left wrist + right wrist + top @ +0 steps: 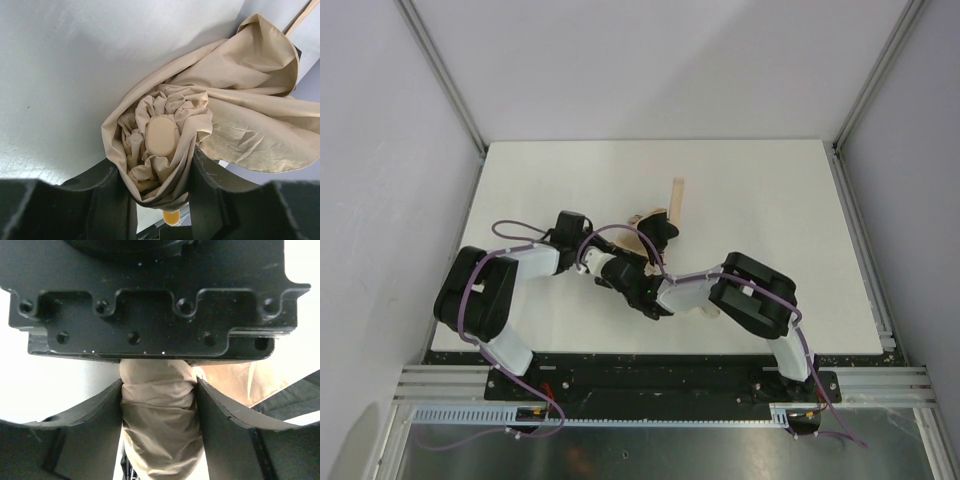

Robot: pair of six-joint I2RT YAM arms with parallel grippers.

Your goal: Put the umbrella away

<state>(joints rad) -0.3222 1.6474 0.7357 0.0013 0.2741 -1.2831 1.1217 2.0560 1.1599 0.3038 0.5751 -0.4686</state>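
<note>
The umbrella (642,222) is a crumpled tan bundle at mid-table, between the two arms. In the left wrist view its beige fabric (240,125) bunches around a smooth oval cap (161,136). My left gripper (157,185) is shut on that bunched fabric just below the cap; in the top view the left gripper (617,258) is hard to separate from the bundle. My right gripper (159,405) is closing on the rolled part of the umbrella (157,440), both fingers pressed against the cloth. The shaft and handle are hidden.
A flat tan strip (676,195) lies on the white table (770,200) just beyond the bundle. The black body of the left gripper (150,305) fills the top of the right wrist view. Grey walls and aluminium posts (445,75) enclose the table.
</note>
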